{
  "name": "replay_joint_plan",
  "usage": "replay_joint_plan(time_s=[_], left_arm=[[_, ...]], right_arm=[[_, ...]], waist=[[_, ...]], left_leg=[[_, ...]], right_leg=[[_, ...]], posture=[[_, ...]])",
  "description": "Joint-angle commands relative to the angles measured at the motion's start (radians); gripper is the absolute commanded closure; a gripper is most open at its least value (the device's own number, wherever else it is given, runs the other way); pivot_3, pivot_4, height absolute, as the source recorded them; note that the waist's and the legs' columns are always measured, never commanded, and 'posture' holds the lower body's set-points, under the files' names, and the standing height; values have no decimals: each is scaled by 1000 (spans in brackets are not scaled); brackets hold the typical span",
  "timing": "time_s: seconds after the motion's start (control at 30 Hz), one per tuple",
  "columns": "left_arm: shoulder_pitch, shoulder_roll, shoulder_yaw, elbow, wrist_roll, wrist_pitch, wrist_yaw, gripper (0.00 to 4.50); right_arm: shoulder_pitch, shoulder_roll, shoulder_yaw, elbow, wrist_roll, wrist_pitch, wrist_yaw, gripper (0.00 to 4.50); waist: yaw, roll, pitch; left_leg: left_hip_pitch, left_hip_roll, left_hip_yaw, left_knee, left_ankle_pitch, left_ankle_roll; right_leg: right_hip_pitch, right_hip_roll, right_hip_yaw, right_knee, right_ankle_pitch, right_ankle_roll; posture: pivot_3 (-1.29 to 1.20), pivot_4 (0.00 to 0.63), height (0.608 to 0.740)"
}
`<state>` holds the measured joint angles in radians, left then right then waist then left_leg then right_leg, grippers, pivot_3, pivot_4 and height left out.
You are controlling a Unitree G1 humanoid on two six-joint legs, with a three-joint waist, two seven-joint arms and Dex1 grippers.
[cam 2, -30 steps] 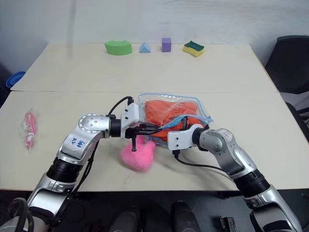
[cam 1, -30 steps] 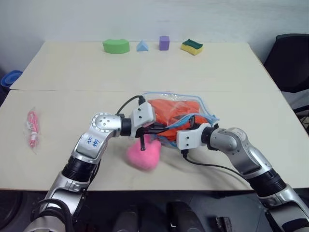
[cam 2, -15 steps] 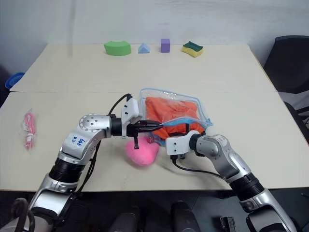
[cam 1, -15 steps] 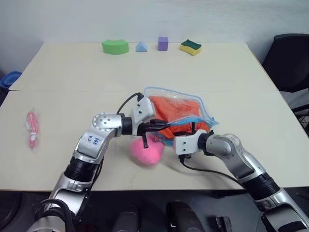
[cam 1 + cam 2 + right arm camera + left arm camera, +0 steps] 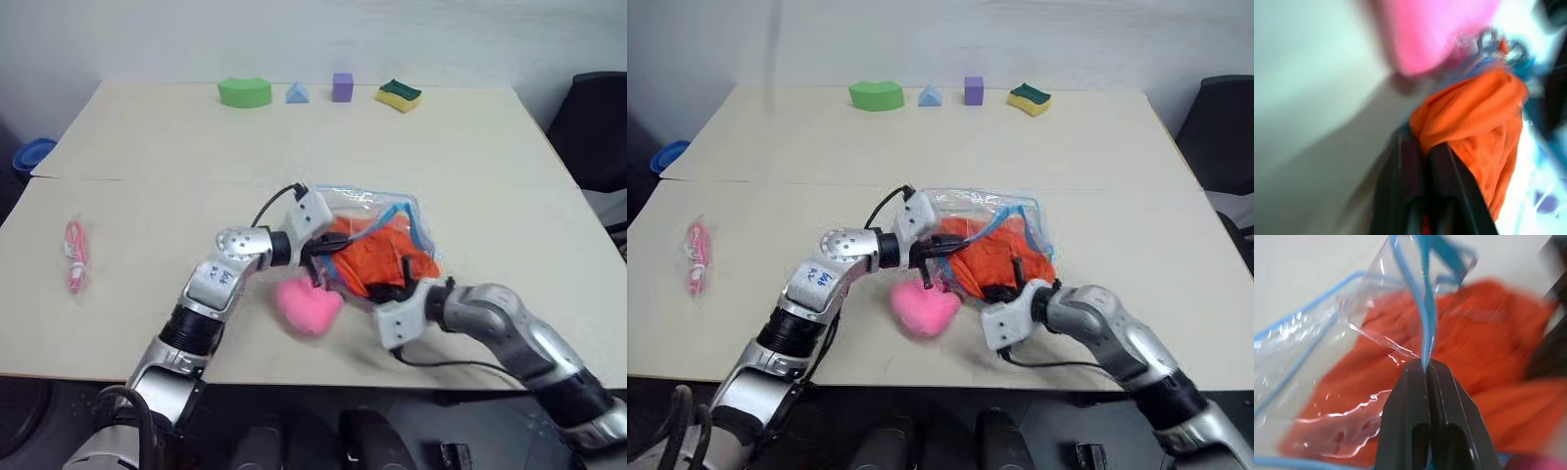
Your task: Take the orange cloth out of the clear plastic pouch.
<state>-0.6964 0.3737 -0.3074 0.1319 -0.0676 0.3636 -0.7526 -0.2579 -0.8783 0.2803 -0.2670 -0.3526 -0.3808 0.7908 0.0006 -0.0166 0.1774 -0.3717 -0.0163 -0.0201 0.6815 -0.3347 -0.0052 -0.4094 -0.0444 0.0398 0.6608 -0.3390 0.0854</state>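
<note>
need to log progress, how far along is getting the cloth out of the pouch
Done: the pouch mouth is open, and the left gripper is shut on its blue edge. In hand: the right gripper is shut on a fold of the cloth, which bulges out of the opening toward the robot. Left: much of the cloth sits under the clear plastic, so it has to be drawn fully free of the pouch.

I see a pale worktop (image 5: 470,166) with a seam running across it. Along its far edge sit a green block (image 5: 245,92), a small blue triangular block (image 5: 297,93), a purple cube (image 5: 342,86) and a yellow-green sponge (image 5: 399,94). At left lies a slim packet with pink contents (image 5: 75,257). Near the middle rest the clear plastic pouch (image 5: 384,203) and a pink plush lump (image 5: 309,306).
</note>
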Motion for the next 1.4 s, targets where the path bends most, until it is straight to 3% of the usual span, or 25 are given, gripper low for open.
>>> replay_joint_plan(time_s=[0.03,0.2,0.37,0.47,0.6,0.73,0.9,1.03,1.07,1.17,1.3,1.4], left_arm=[[10,14,0,43,55,-72,23,4500],[9,25,23,66,63,-93,19,4500],[61,108,39,-17,47,-100,-58,4500],[103,164,49,-73,30,-98,-111,4500],[150,211,48,-139,8,-89,-174,4500],[199,249,40,-232,-32,-75,-258,4500],[216,232,43,-292,-56,-47,-276,4500],[211,209,49,-287,-46,-25,-248,4500],[210,201,62,-285,-56,-7,-239,4500],[208,183,111,-299,-107,64,-221,3834],[240,203,202,-384,-228,179,-236,2636],[272,223,343,-464,-409,340,-238,1673]], right_arm=[[134,-180,-141,-122,184,-139,96,4461],[401,-326,-332,-86,244,-225,142,4461],[608,-318,-571,202,144,-304,56,4461],[561,-296,-622,396,86,-263,-70,4461],[422,-231,-609,508,92,-139,-175,4461],[280,-88,-558,472,175,64,-189,4461],[209,40,-475,347,223,208,-170,4461],[205,65,-430,275,211,286,-150,4461],[214,71,-432,255,230,322,-139,4249],[246,71,-457,180,288,413,-105,3470],[314,44,-569,9,477,645,-4,2156],[386,3,-721,-102,664,836,104,1079]], waist=[[2,0,0],[7,-1,0],[1,-2,1],[-5,-2,1],[-6,0,0],[-6,1,0],[-1,2,-1],[0,3,-1],[0,3,-1],[0,3,-1],[-1,3,-1],[-2,3,0]], left_leg=[[0,0,0,0,0,0],[1,0,0,0,0,1],[2,0,3,-1,-1,2],[4,1,3,-2,-1,2],[4,1,4,-2,-1,2],[3,2,4,-2,-1,1],[2,2,3,-1,-1,1],[1,2,3,-1,-1,2],[1,2,3,-1,-1,2],[1,2,3,-1,-1,2],[1,2,3,-1,-1,2],[1,2,2,-2,-1,3]], right_leg=[[0,0,0,0,0,0],[2,0,0,0,0,0],[2,1,3,0,0,1],[2,1,5,0,0,1],[1,2,5,0,0,0],[1,2,5,1,0,0],[1,2,5,1,0,0],[0,2,5,1,0,1],[0,2,5,1,0,1],[0,1,5,1,0,1],[0,2,4,1,0,1],[0,2,4,1,0,1]], posture=[[0,150,740],[0,150,740],[0,150,740],[0,150,740],[0,150,740],[0,150,740],[0,150,740],[0,150,740],[0,150,740],[0,150,740],[0,150,740],[0,150,740]])
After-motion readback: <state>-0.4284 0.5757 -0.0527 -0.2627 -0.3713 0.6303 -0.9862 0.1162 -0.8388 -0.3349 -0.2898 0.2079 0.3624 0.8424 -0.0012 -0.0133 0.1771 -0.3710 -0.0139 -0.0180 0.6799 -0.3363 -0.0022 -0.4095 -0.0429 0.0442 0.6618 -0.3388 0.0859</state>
